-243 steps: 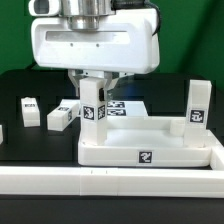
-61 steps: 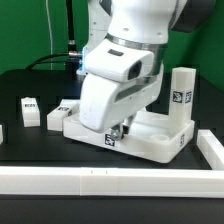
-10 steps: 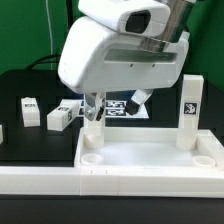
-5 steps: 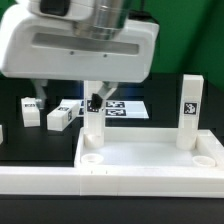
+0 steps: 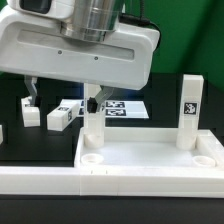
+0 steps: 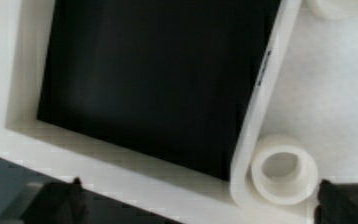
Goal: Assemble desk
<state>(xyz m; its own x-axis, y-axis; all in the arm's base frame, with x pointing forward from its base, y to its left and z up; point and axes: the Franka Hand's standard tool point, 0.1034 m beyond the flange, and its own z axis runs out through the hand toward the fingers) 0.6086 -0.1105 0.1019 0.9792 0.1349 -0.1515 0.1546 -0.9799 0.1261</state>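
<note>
The white desk slab (image 5: 150, 160) lies at the front with its raised rim up. Two square white legs stand upright in its back sockets, one at the exterior view's left (image 5: 93, 130) and one at the right (image 5: 190, 112). Empty round sockets show at the front corners. My gripper (image 5: 62, 97) hangs open and empty over the front rail by the slab's left front corner. One finger (image 5: 92, 100) is in front of the left leg. In the wrist view a white rim with a round socket (image 6: 282, 168) lies between my dark fingertips (image 6: 51, 200).
Two loose white legs (image 5: 28, 110) (image 5: 60, 118) lie on the black table at the exterior view's left, and a third shows at the left edge (image 5: 2, 132). The marker board (image 5: 122, 107) lies behind the slab. A long white rail (image 5: 110, 183) runs along the front.
My hand has twisted and swung toward the exterior view's left, away from the left standing leg. The slab and legs have been turned around.
</note>
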